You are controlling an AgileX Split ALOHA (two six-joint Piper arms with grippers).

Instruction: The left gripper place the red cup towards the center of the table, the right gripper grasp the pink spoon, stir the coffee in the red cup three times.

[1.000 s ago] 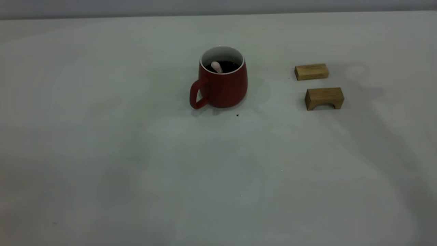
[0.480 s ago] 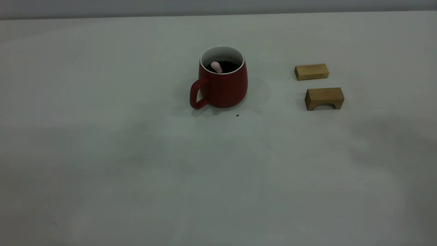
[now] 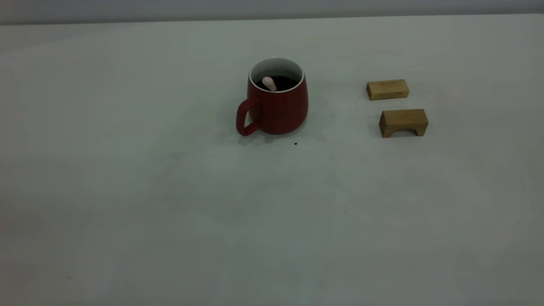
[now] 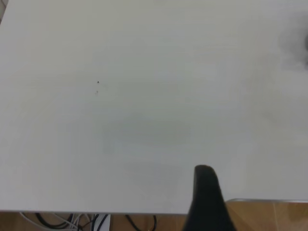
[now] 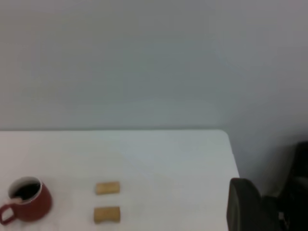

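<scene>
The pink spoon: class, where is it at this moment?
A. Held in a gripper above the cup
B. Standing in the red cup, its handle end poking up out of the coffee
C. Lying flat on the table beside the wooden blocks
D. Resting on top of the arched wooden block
B. The pink spoon sits inside the red cup, its pale handle rising from the coffee; no gripper is near it.

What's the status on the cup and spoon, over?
Both grippers clear of the cup. Pink spoon stands in the red cup, in the coffee. Two wooden blocks aside.
</scene>
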